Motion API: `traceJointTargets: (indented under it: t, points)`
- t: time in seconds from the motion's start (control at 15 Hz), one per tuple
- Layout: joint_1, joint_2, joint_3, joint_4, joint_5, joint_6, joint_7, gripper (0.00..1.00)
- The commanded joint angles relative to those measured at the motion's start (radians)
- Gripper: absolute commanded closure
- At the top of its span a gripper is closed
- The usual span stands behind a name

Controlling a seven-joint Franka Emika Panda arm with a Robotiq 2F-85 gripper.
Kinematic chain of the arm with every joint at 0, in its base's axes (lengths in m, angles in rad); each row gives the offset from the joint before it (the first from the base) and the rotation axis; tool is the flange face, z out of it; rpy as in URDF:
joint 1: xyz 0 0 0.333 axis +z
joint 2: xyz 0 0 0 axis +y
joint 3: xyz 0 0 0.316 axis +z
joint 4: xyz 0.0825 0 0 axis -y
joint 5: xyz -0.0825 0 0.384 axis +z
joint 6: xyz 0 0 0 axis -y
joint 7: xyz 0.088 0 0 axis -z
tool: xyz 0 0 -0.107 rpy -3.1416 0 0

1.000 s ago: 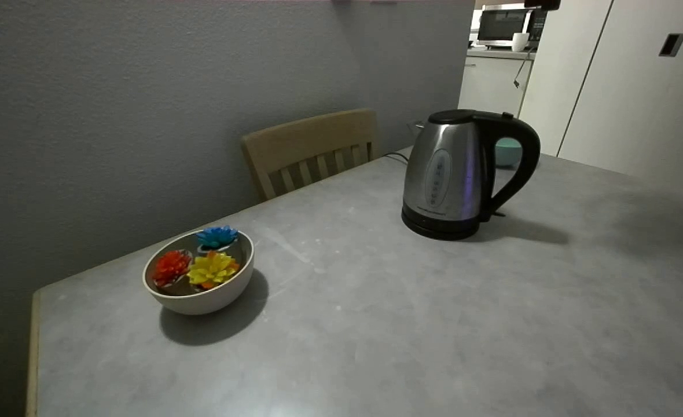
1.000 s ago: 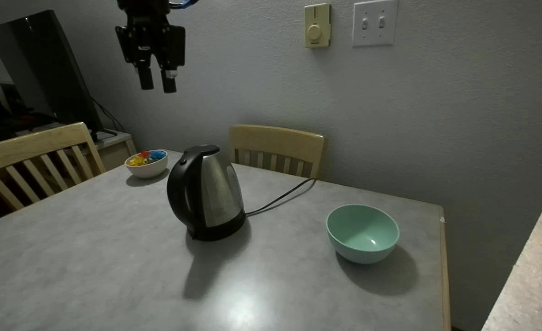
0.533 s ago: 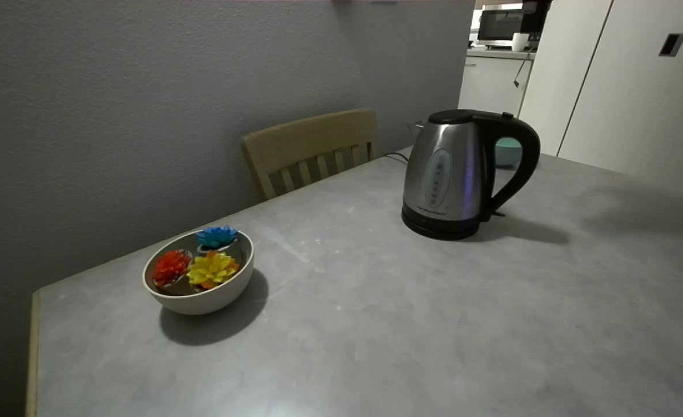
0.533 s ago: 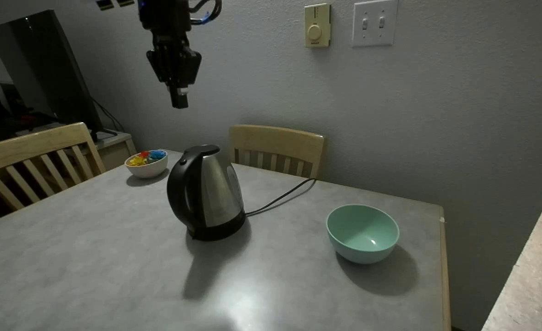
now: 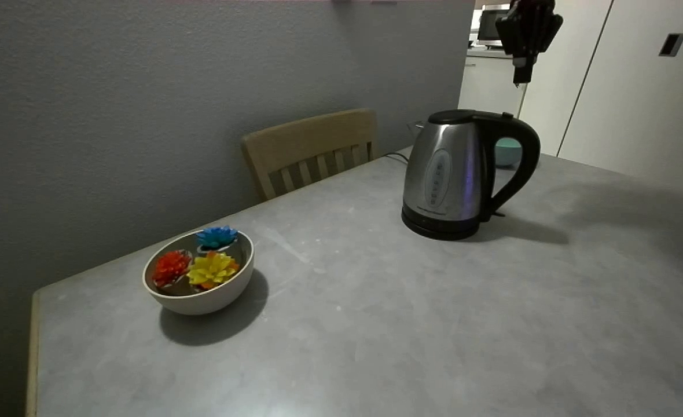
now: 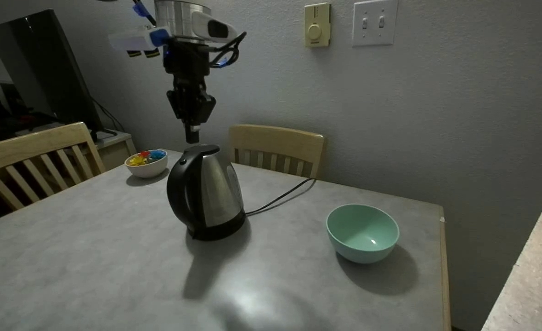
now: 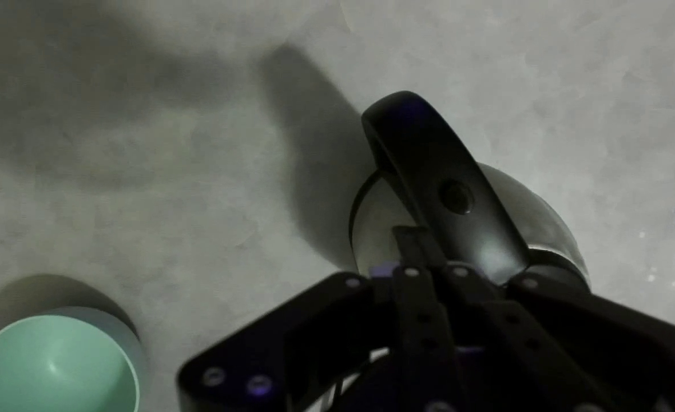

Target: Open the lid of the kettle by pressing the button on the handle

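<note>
We find the claw (image 6: 192, 136) clenched on itself, its fingers drawn together and pointing down. Below it, with a visible gap between them in an exterior view, the steel kettle (image 5: 434, 174) stands upright on the grey table (image 6: 115, 257). The lid (image 5: 451, 117) lies flat and closed on the kettle's top, lower than the claw. In the wrist view we see the button (image 7: 456, 196) near the claw's fingers, on top of the black handle (image 7: 426, 151), which runs out past them. To the claw's left and lower, in both exterior views, a white bowl (image 5: 208, 302) holds red, yellow and blue flowers (image 5: 213, 269). To its right and lower, in an exterior view, sits a mint-green bowl (image 6: 363, 255).
</note>
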State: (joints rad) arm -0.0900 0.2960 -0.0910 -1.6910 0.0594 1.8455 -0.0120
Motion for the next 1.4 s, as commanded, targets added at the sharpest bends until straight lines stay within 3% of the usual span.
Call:
traceJointTargets:
  t: [0.0,0.67,1.33]
  points:
    - [-0.016,0.005,0.013,-0.02,0.045,-0.01,-0.018,1.0]
    - [-0.015,0.011,0.023,-0.059,0.127,-0.053,-0.034,1.0]
    - [0.016,0.095,0.041,-0.022,0.064,-0.142,-0.02,1.0]
